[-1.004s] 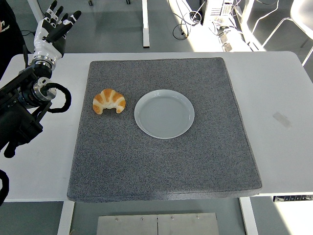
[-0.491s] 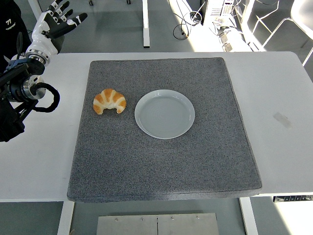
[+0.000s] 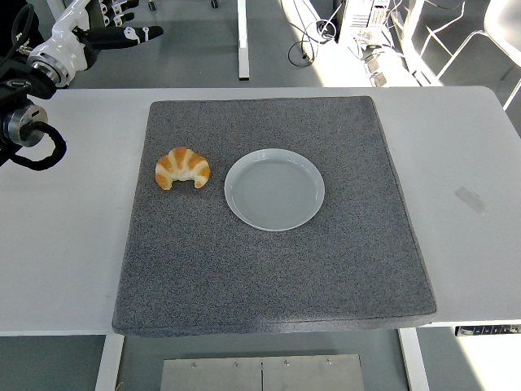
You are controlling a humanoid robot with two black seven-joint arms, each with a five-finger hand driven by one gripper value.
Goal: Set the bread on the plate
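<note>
Fingers (image 3: pixel 134 34) of the left hand (image 3: pixel 98 28) are spread empty, well behind-left of the bread (image 3: pixel 181 168) (plate (image 3: pixel 274 190) just right).

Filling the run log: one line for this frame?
golden croissant: on grey mat, left of pale round plate, untouched | left hand: open, far-left corner | right arm: unseen

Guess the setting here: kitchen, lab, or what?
Likely a robotics lab or office: a white table with a grey mat, cables on the floor, and desk legs behind.
</note>
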